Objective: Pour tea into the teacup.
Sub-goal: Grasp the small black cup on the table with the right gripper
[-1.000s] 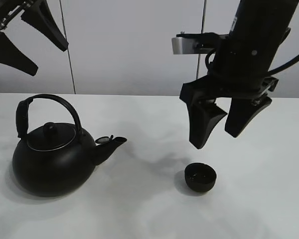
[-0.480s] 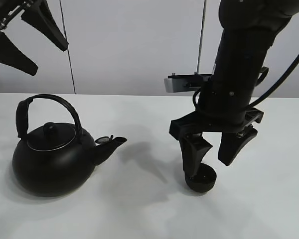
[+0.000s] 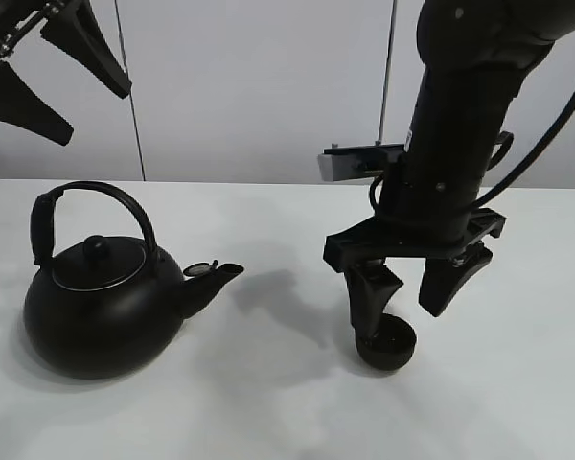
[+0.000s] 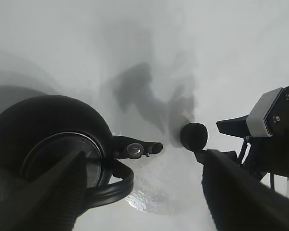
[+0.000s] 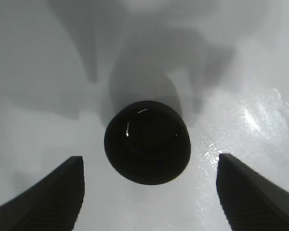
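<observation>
- Teacup (image 3: 384,345) is sitting upright on the white tabletop (image 3: 268,412), right of the middle and toward the near edge, its mouth facing up
- Right gripper (image 3: 402,318) is hanging low, straight over the cup, with its jaws spread wide and grasping nothing; the cup is lying between the two fingers, and the right wrist view is showing a gap of bare tabletop on each side
- Kettle (image 3: 101,297) is standing toward the left edge, well apart from the cup, lid on, handle arching upright, spout (image 3: 216,278) pointing toward the cup
- Left gripper (image 3: 96,118) is hovering high above the kettle by the far left corner, jaws likewise released and empty, touching nothing
</observation>
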You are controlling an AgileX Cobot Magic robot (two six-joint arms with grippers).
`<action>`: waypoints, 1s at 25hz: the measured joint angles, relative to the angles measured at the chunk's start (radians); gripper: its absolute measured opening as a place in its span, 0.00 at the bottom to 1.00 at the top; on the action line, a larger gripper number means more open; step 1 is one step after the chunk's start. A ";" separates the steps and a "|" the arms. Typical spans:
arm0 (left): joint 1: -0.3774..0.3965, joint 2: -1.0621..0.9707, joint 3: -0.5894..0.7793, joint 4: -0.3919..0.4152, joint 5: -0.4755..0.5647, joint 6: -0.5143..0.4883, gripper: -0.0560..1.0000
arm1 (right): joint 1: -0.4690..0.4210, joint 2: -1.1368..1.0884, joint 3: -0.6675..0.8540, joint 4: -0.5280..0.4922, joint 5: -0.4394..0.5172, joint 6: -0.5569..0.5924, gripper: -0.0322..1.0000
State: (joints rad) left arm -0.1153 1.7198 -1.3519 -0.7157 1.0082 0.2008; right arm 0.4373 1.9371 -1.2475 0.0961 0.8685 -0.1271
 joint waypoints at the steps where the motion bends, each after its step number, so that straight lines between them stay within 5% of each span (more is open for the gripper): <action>1: 0.000 0.000 0.000 0.000 0.000 0.000 0.52 | 0.007 0.000 0.000 0.002 -0.001 0.000 0.54; 10: 0.000 0.000 0.000 0.000 -0.001 0.000 0.52 | 0.078 0.038 -0.002 -0.106 -0.020 0.103 0.54; 25: 0.000 0.000 0.000 0.000 -0.003 0.000 0.52 | 0.078 0.088 -0.002 -0.110 -0.054 0.116 0.54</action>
State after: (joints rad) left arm -0.1153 1.7198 -1.3519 -0.7157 1.0054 0.2008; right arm 0.5150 2.0249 -1.2494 -0.0137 0.8144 -0.0110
